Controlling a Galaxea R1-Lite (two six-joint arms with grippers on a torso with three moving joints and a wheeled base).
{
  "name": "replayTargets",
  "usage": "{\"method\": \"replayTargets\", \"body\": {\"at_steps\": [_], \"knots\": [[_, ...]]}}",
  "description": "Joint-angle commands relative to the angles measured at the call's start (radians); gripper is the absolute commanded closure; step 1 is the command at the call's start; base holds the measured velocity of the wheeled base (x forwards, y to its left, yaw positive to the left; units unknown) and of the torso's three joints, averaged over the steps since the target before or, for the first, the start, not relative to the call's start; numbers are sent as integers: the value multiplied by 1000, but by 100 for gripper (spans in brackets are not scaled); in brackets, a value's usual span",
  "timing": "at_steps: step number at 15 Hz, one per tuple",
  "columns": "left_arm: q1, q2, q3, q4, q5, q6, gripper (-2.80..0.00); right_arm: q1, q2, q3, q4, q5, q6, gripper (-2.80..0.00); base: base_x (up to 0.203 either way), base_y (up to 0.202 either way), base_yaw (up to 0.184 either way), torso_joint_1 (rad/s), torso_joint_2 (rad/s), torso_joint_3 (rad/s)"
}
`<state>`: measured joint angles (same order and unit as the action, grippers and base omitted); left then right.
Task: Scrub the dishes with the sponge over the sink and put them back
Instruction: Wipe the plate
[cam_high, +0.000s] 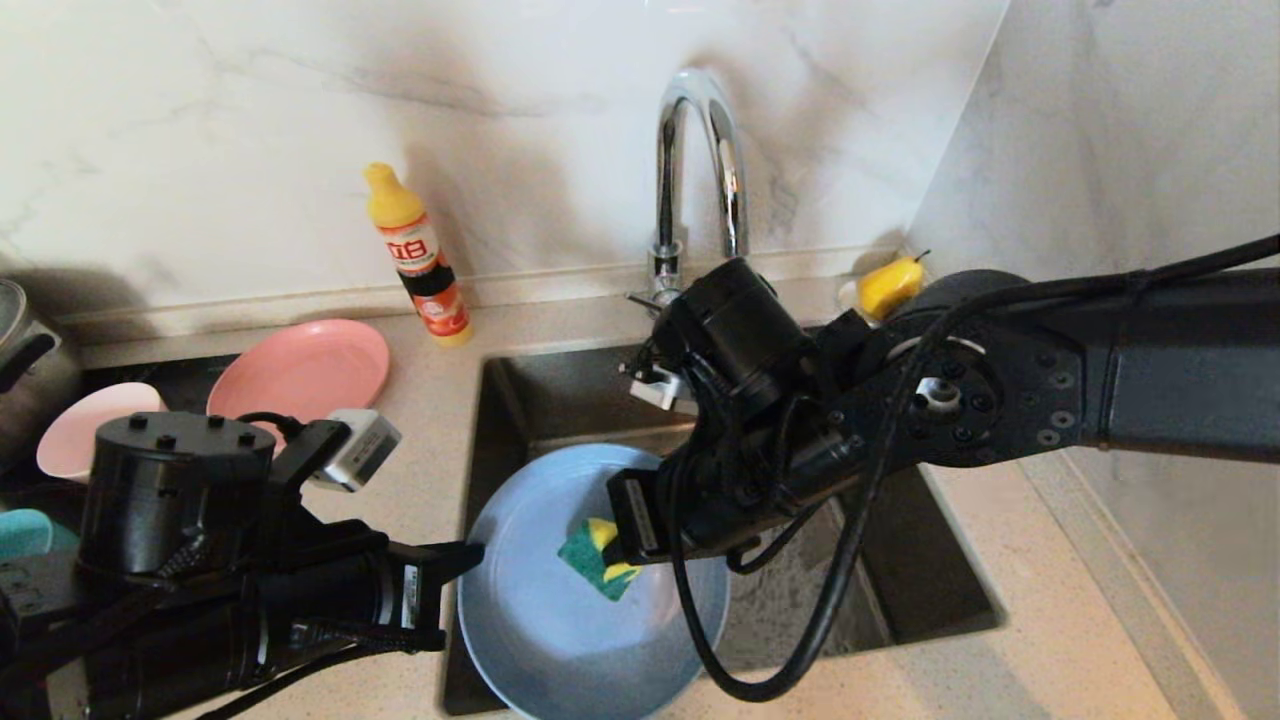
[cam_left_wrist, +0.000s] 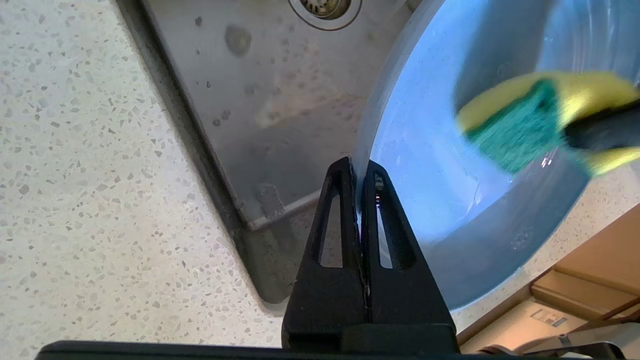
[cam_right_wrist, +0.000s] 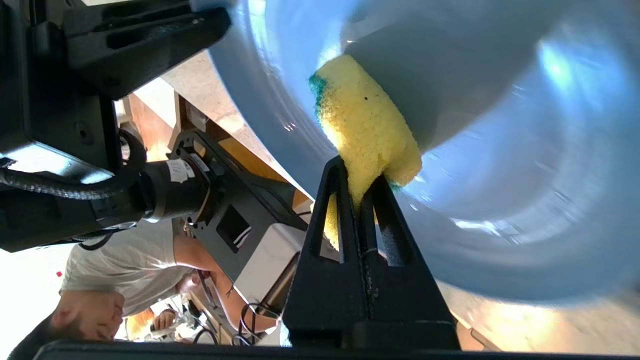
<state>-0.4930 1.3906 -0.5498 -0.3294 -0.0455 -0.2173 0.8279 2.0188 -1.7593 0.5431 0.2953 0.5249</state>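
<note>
Light blue plate (cam_high: 560, 620) sits tilted over the front-left part of the sink (cam_high: 590, 395), nearest the robot, its lower edge past the sink's front lip. Left gripper (cam_left_wrist: 358, 175) pinches the plate's left rim, fingers pressed together on the thin edge. Right gripper (cam_right_wrist: 358, 175) reaches in from the right, clamped tight on the sponge (cam_high: 598, 556), green scouring side showing, sponge pressed against the plate's inner face near its middle. Sponge looks motion-blurred in the left wrist view. Sink is brushed steel with water spots; round drain strainer (cam_left_wrist: 325, 7) shows beyond the plate rim. Counter (cam_high: 1000, 660) is pale speckled stone wrapping the basin. Further back on the left: teal bowl (cam_high: 25, 532) edge, pale pink bowl (cam_high: 85, 425), then salmon-pink plate (cam_high: 305, 370), with a steel pot (cam_high: 25, 365) at the far left edge. Behind the sink, chrome gooseneck tap (cam_high: 700, 170) rises against a white marble-look wall (cam_high: 250, 130). Yellow-capped detergent bottle (cam_high: 420, 260) stands left of the tap, yellow pear (cam_high: 890, 285) right of it near the corner. Right wrist view catches a person in a grey shirt (cam_right_wrist: 115, 270) beyond the counter.
</note>
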Motion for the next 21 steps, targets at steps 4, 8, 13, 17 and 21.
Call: {"method": "replayTargets", "body": {"at_steps": [4, 8, 13, 17, 21], "knots": [[1, -8, -16, -2, 3, -2, 0, -24, -60, 91, 46, 8, -15, 0, 0, 0, 0, 0, 0, 0], [-1, -4, -10, -2, -1, -4, 0, -9, -45, 135, 41, 11, -14, 0, 0, 0, 0, 0, 0, 0], [1, 2, -10, -2, 0, -11, 0, 78, 15, 77, 22, 10, -14, 0, 0, 0, 0, 0, 0, 0], [1, 5, -9, -2, 1, -13, 0, 107, 86, -17, 21, 11, -10, 0, 0, 0, 0, 0, 0, 0], [1, 2, -1, -2, 0, -13, 0, 98, 107, -134, 28, 2, 0, 0, 0, 0, 0, 0, 0, 0]]}}
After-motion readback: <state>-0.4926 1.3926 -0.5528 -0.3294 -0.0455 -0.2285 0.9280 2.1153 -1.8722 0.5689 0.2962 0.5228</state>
